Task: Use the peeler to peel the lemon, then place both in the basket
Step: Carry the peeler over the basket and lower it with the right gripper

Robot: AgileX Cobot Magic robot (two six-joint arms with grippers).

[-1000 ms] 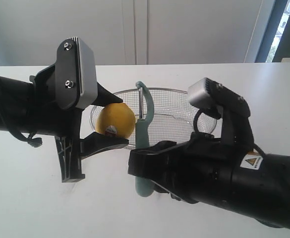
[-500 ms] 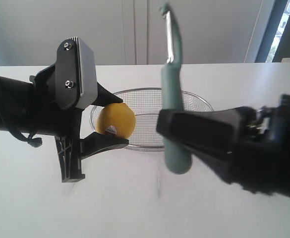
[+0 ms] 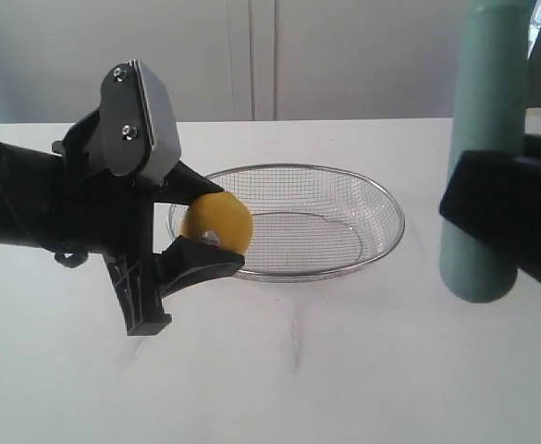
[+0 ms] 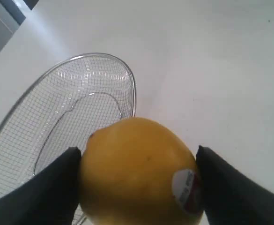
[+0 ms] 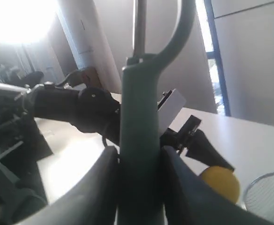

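Observation:
The yellow lemon [image 3: 216, 224] with its red-and-white sticker hangs above the table, just left of the wire basket [image 3: 381, 199]. My left gripper [image 3: 201, 226] is shut on it, one black finger above and one below. In the left wrist view the lemon [image 4: 137, 173] fills the gap between both fingers, with the basket [image 4: 57, 103] behind. The teal peeler [image 3: 481, 148] stands upright, close to the camera at the right, its blade out of frame. My right gripper [image 5: 139, 185] is shut on the peeler [image 5: 139, 126] handle, blade end up.
The white table [image 3: 325, 370] stretches around the basket, which holds nothing. A white wall and cabinet doors stand behind. In the right wrist view the left arm [image 5: 71, 108] and lemon [image 5: 219, 182] show beyond the peeler.
My right arm has risen and swung right, carrying the peeler up from in front of the basket towards the camera. The left gripper with the lemon has tilted slightly.

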